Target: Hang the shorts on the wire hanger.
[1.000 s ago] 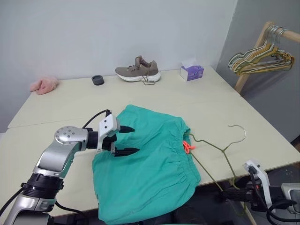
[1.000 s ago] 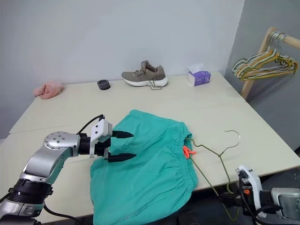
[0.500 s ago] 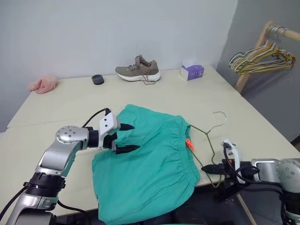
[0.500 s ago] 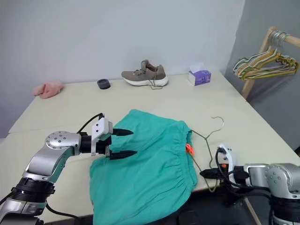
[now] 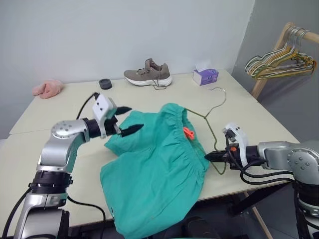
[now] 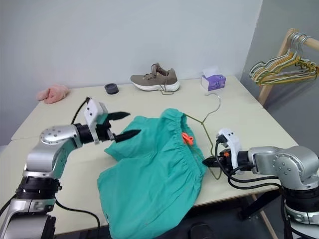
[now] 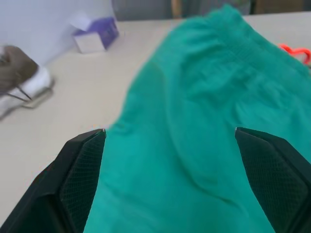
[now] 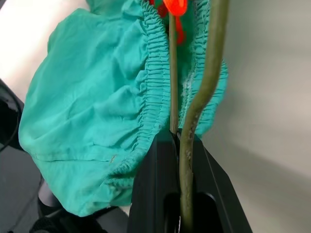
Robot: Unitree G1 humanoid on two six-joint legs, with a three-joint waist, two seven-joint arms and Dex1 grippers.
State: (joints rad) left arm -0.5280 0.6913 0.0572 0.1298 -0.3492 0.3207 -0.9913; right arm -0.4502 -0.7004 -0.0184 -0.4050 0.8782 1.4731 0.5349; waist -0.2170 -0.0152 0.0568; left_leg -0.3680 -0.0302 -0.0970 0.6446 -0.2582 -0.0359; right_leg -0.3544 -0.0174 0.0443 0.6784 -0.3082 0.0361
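The teal shorts (image 5: 154, 164) lie on the table (image 5: 249, 117), with their lower part hanging over its near edge. The gathered waistband is raised in a hump, and the small orange-red piece (image 5: 188, 132) sits on it. The wire hanger (image 5: 205, 117) runs into the waistband opening with its hook standing up behind. My right gripper (image 5: 208, 156) is shut on the hanger's lower corner, just right of the shorts; the right wrist view shows the wire (image 8: 210, 73) clamped between the jaws. My left gripper (image 5: 133, 118) hovers open over the shorts' far left edge, and nothing sits between its fingers (image 7: 82, 170).
At the table's back stand a brown shoe (image 5: 148, 73), a purple tissue box (image 5: 205, 76) and a small black round thing (image 5: 104, 83). A pink cloth (image 5: 47, 88) lies at the far left. A wooden rack with a bundle of hangers (image 5: 279, 62) stands to the right.
My right gripper came up over the table's edge and moved left with the hanger, driving it into the waistband and raising it. The open left gripper rose and moved away towards the shorts' far edge.
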